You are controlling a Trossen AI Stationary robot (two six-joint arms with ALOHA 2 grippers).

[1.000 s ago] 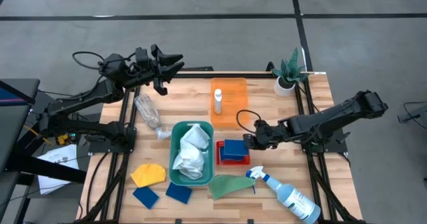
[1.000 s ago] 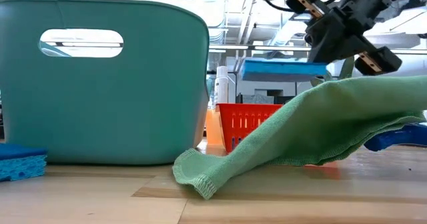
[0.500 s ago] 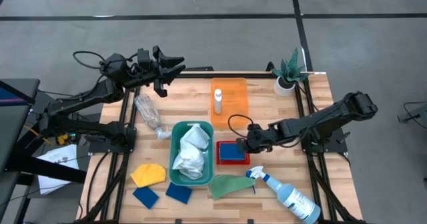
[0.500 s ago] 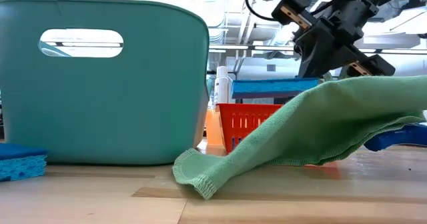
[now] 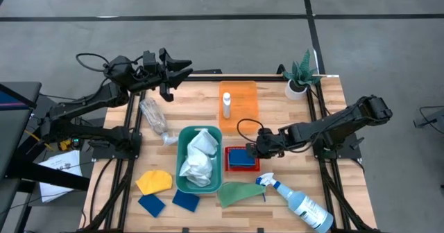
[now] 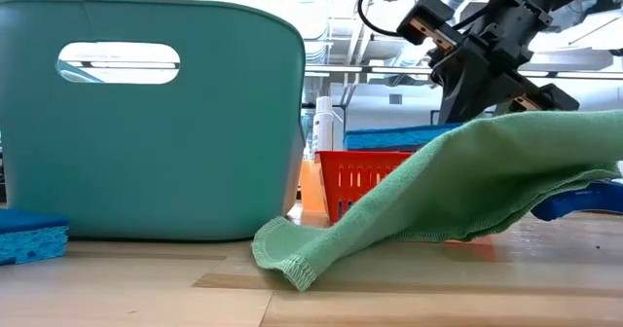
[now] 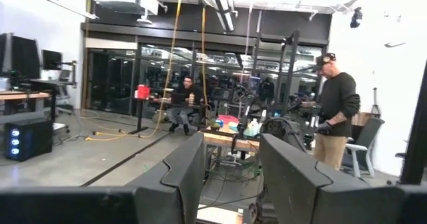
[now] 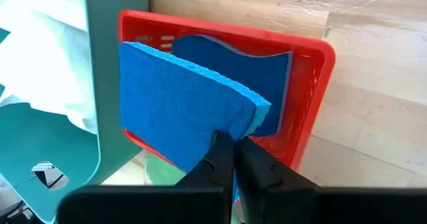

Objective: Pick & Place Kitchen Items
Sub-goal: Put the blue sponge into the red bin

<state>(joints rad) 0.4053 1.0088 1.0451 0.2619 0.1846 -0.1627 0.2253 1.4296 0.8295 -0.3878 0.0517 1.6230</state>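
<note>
Right gripper (image 5: 255, 150) is pinching the edge of a blue sponge (image 8: 180, 121), fingers pressed tight on it, and it holds the sponge low over the red basket (image 5: 242, 168). A second blue sponge (image 8: 267, 71) lies in that basket already. Just beside the basket sits the teal bin (image 5: 182, 177) with the white cloth (image 5: 198, 158) piled in it. Near the front edge, the green cloth (image 5: 239, 193) lies crumpled, the spray bottle (image 5: 300, 204) on its side beside it. Over on the other side, the yellow cloth (image 5: 153, 182) and two more blue sponges (image 5: 151, 204) rest on the table (image 5: 277, 115). The small white bottle (image 5: 226, 106) stands upright on the orange mat (image 5: 244, 98). Left gripper (image 5: 182, 68) hovers off the table's far corner, fingers partly spread, holding nothing.
</note>
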